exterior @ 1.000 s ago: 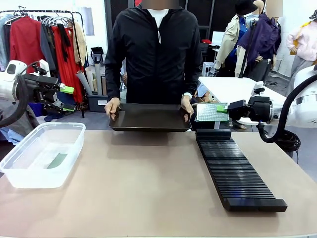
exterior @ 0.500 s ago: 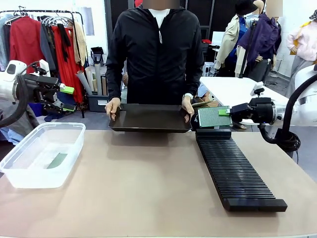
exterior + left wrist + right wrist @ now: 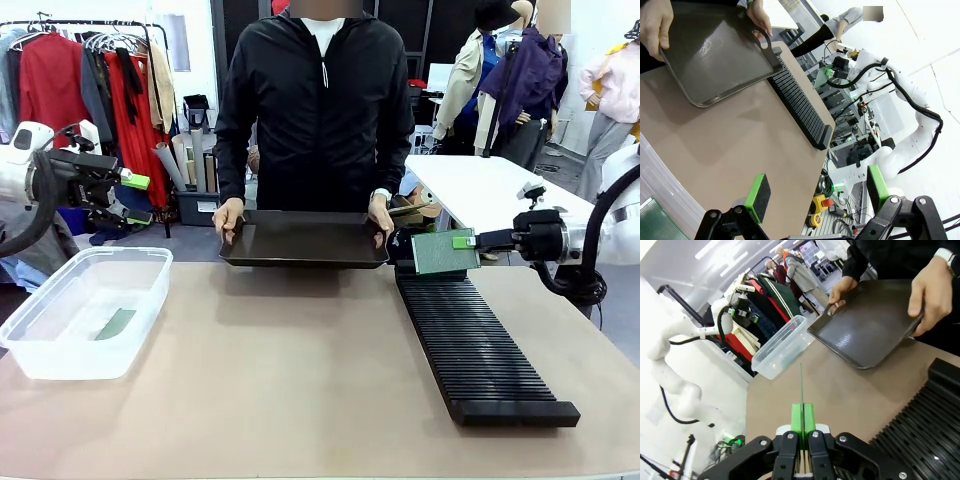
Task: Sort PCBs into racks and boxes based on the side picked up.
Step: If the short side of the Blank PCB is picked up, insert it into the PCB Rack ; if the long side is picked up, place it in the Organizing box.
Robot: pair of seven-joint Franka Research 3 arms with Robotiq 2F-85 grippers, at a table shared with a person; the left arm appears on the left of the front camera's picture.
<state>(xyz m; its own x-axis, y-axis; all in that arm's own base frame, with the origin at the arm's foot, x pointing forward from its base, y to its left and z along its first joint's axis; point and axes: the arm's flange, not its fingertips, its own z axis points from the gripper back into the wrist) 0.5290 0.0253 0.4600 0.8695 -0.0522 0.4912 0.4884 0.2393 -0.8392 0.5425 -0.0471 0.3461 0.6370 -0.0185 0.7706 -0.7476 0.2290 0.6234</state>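
One circuit board (image 3: 445, 252), clamped upright in the right fingers (image 3: 462, 241), hangs over the far end of the rack (image 3: 470, 340), seemingly lined up for a slot; the left fingers (image 3: 758, 196) stand open near the tub (image 3: 60, 360).

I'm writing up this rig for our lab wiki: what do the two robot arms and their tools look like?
The left arm and right arm have smooth, rounded white shells, with black cables looping alongside them. The left tool and right tool are black and two-fingered, with bright green pads at the tips.
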